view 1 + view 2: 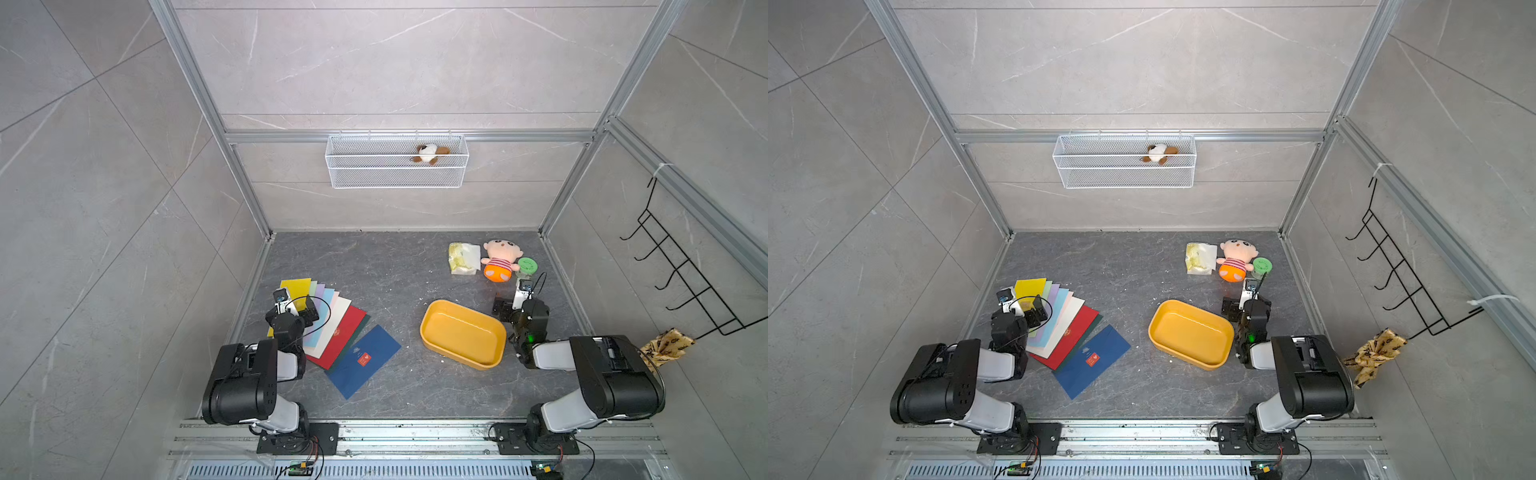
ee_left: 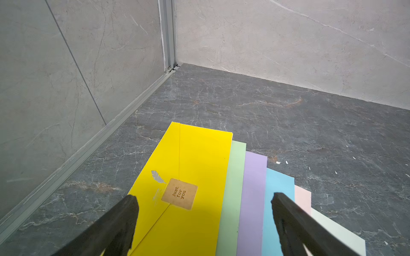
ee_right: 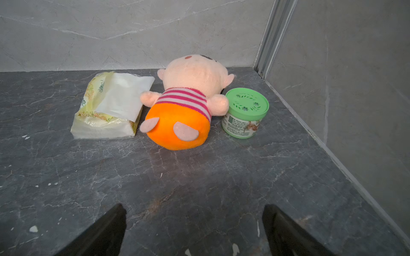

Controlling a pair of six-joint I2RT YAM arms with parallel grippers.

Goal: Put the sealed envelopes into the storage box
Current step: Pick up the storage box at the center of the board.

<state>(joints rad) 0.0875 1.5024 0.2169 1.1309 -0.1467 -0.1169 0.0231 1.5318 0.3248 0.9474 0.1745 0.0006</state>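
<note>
In a top view the sealed envelopes (image 1: 345,332) lie fanned beneath and inward of the left gripper (image 1: 293,308). The storage box (image 1: 461,336) sits just inward of the right gripper (image 1: 512,306).

Left wrist view: jaws wide above the yellow envelope (image 2: 195,155), open floor (image 2: 244,99) ahead.

Right wrist view: jaws wide, empty, open floor before the plush doll (image 3: 184,106).

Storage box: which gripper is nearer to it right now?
Right. The right gripper is open just beside the storage box, at its far right corner, facing the plush doll. The left gripper is open over the yellow envelope, well off the box's other side.
</note>
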